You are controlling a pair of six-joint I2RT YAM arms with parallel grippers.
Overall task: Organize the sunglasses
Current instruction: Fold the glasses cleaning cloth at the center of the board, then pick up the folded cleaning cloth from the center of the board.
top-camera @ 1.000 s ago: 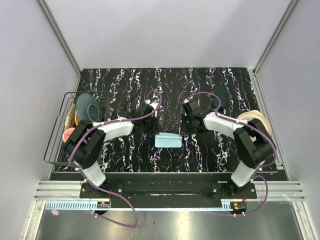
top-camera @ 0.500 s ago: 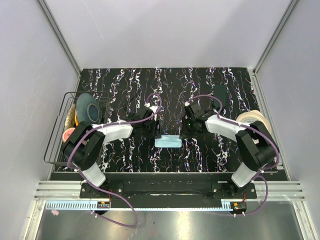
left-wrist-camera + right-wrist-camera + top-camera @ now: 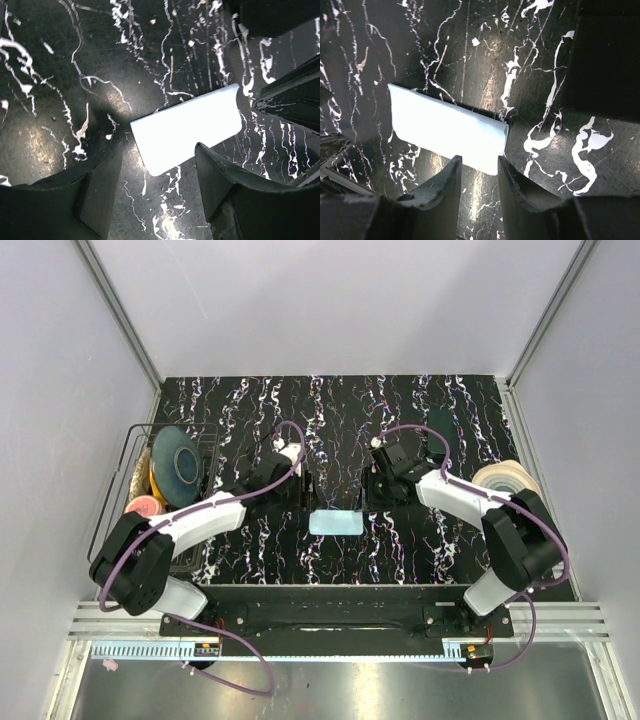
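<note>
A flat light-blue pouch (image 3: 336, 522) lies on the black marbled table (image 3: 250, 400), between the two arms and near the front edge. The sunglasses themselves do not show in any view. My left gripper (image 3: 304, 486) hangs just behind the pouch's left end, open and empty. From the left wrist, the pouch (image 3: 190, 125) lies just past my left gripper (image 3: 157, 152). My right gripper (image 3: 373, 490) stands behind the right end, its jaws partly apart, open and empty. From the right wrist, the pouch (image 3: 445, 127) sits just beyond my right gripper (image 3: 478, 161).
A wire rack (image 3: 112, 510) at the left edge holds a blue plate (image 3: 178, 460) and a pink item (image 3: 146, 505). Cream stacked rings (image 3: 510, 480) sit at the right edge. A dark rectangular thing (image 3: 440, 428) lies behind the right arm.
Both grippers were shut at the pouch's ends; both have opened, let go and drawn back toward the far side. The left arm's elbow swung left. The pouch lies flat.
</note>
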